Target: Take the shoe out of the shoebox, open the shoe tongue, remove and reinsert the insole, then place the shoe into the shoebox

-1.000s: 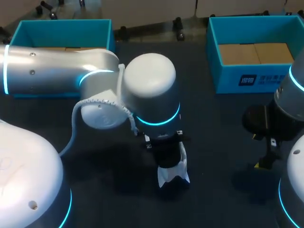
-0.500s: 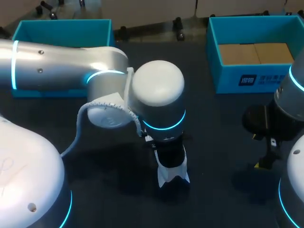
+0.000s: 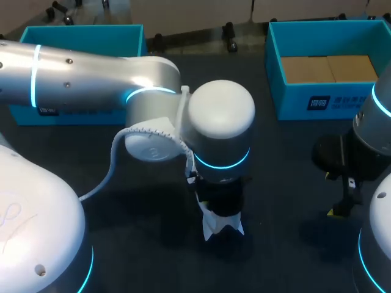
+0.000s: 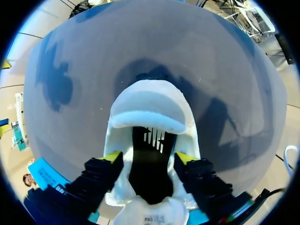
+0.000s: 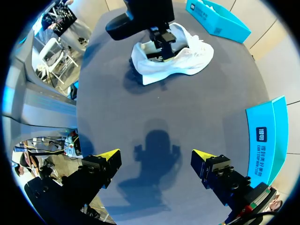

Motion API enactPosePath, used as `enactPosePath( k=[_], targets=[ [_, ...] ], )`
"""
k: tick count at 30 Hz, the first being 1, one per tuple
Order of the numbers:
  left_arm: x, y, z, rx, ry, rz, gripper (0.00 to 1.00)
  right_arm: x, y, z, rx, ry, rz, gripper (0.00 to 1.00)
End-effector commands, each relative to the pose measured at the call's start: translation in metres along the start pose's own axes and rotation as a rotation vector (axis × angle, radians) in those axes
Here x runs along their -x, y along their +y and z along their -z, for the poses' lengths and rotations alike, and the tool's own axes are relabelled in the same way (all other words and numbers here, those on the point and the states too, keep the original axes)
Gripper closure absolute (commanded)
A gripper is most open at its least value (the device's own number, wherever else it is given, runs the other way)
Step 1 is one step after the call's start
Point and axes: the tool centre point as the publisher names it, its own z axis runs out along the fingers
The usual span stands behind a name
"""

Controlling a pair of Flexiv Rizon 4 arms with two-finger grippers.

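Centrally, toward the near side of the dark grey table [image 3: 287, 159], the white fabric shoe [image 4: 147, 110] is found lying directly under the left gripper [image 4: 149, 158]. In the left wrist view its yellow-tipped fingers [image 4: 112, 157] are seen spread apart. One tip is set over each side of the shoe's collar, with the dark opening between them and the rounded heel ahead. They are not clamped on the shoe. In the head view most of the shoe is covered by the silver left arm [image 3: 91, 79], which comes in from the left across the table. Only one white end of the shoe [image 3: 221, 227] is shown below the wrist.

A wide stretch of table surface is seen on either side of the shoe, and both boxes stand well apart from it. In the right wrist view the table's edge is seen curving past beside the right gripper [image 5: 154, 161], with the shoe [image 5: 187, 58] well ahead of it.

At the far left the left teal box [image 3: 79, 33], an open-topped cardboard tray, is set. Its floor is largely hidden by the left arm. At the far right the right teal box [image 3: 305, 101], of the same make, is seen with a brown cardboard floor [image 3: 330, 68]. Nearer, at the right, the right gripper is held above the table with its fingers wide apart, and its shadow is cast on the surface beneath.
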Motion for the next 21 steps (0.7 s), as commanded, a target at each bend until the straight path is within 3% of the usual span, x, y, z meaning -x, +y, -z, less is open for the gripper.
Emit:
enactPosePath(
  k=[1,21],
  targets=[
    [-0.003,0.004,0.002,0.001,-0.002,0.004,0.01,-0.002,-0.001,-0.001,0.001,-0.003,0.000,0.00],
    [0.000,0.028,0.011,-0.032,-0.010,0.053,0.00,-0.002,-0.001,-0.001,0.001,-0.003,0.000,0.00]
  ],
)
